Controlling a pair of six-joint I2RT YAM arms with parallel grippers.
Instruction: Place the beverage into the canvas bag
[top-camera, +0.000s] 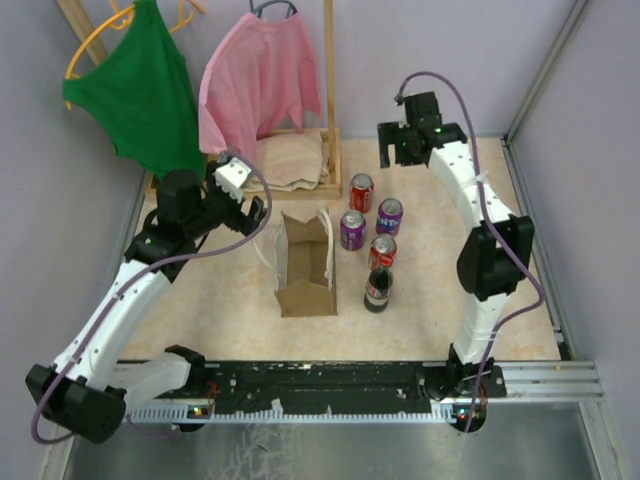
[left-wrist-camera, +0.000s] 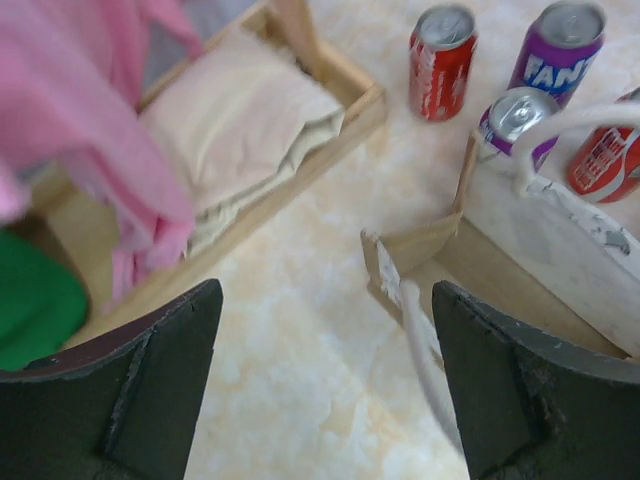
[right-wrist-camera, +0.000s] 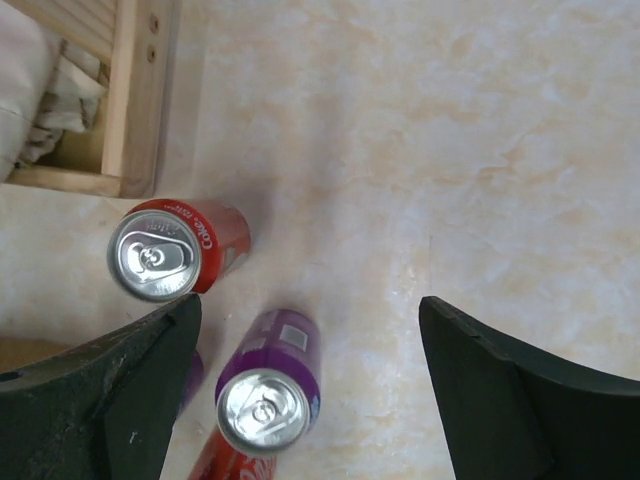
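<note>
Right end effector (right-wrist-camera: 310, 330) hovering wide open, gripping nothing. Purple soda can (right-wrist-camera: 266, 398) standing just below-left of its gap, red cola can (right-wrist-camera: 165, 255) beyond left finger. Left end effector (left-wrist-camera: 325, 340) also gaping, empty, with canvas bag (left-wrist-camera: 470, 260) rim just ahead-right. Risk: cans crowding on desk (right-wrist-camera: 450, 150), so descending finger likely toppling neighbour. Floppy bag mouth possibly sagging, catching can.

Soft, even light from above fills my three views and leaves only faint shadows on the pale tabletop (right-wrist-camera: 470, 150), which looks slightly washed out in my left wrist view, where my left fingers (left-wrist-camera: 150, 390) and the pink garment (left-wrist-camera: 80, 120) blur near the lens.
</note>
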